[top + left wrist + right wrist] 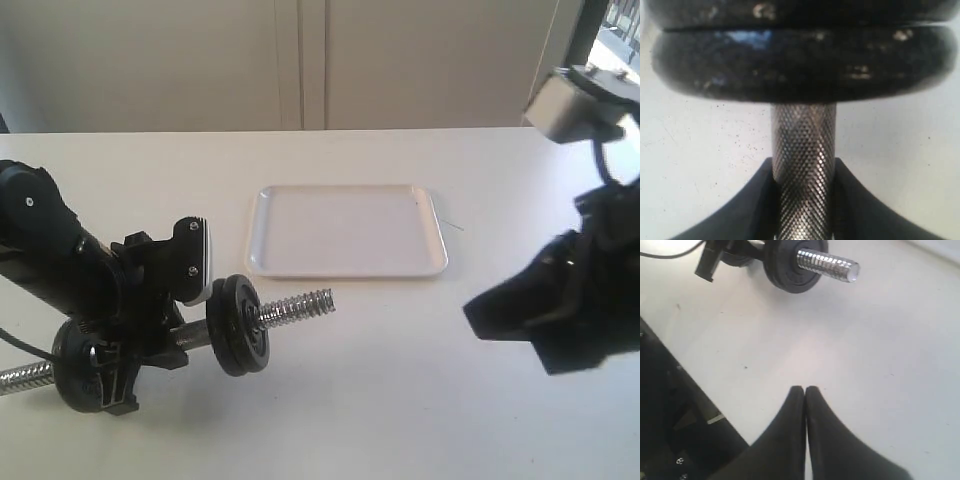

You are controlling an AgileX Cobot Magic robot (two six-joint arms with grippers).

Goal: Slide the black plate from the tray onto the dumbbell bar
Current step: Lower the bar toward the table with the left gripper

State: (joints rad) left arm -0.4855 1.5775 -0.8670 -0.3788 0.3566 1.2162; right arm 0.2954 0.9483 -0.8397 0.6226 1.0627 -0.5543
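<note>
Fingers of the left gripper (804, 166) pinch the dumbbell bar (804, 130) at lower left; the right gripper (805, 390) has its fingers pressed together, empty. Hold the bar level, lest the black plate (240, 325) slide off.

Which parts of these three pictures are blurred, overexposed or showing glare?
Exterior view: the right gripper is a soft black silhouette, and the window at top right is blown out. Left wrist view: the knurled dumbbell bar is sharp, the black plates softer, with pale glints. Right wrist view: the bar's threaded end gleams.
</note>
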